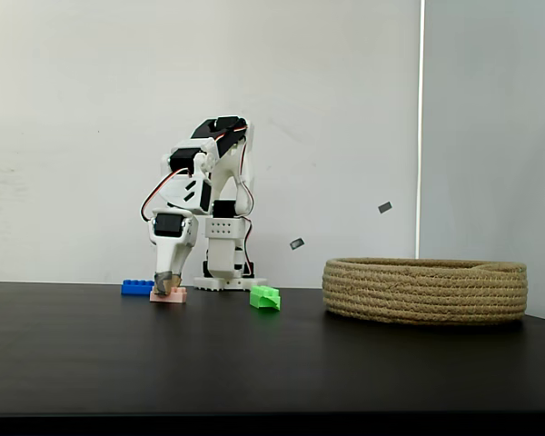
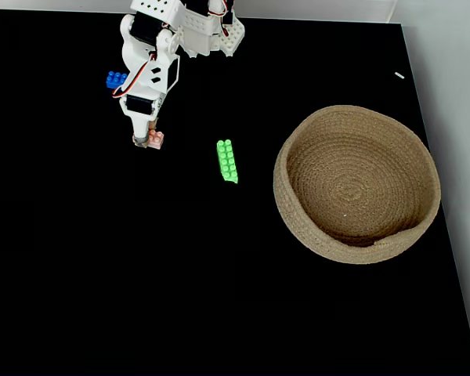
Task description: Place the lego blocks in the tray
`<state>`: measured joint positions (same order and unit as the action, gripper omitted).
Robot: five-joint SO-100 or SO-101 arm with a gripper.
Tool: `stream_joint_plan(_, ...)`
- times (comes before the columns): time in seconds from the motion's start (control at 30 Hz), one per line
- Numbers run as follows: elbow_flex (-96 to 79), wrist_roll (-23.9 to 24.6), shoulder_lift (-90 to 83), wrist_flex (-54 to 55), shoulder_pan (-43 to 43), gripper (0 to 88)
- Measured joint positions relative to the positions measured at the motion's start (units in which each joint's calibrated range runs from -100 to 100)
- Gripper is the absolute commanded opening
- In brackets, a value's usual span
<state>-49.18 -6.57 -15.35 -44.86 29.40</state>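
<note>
The pincer (image 2: 146, 139) is lowered onto the pink brick (image 2: 153, 141) on the black desk (image 2: 141, 274); whether it is clenched on the brick cannot be told. In a fixed view from above, the tray (image 2: 423, 227) is seen well apart to the right. The green brick (image 2: 227, 161), with its long axis running away from the arm, lies between them. The blue brick (image 2: 115, 79) lies near the arm's base.

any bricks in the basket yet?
No. In the fixed view from above, the tray holds nothing, and the green brick, pink brick and blue brick all lie on the table.
</note>
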Motion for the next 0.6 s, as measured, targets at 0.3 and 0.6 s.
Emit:
stream_joint_plan(0.3, 13.2, 6.4, -8.7, -15.0, -9.7, 0.3)
stream_joint_plan(0.6, 17.9, 16.8, -18.2, -20.5, -29.2, 0.3)
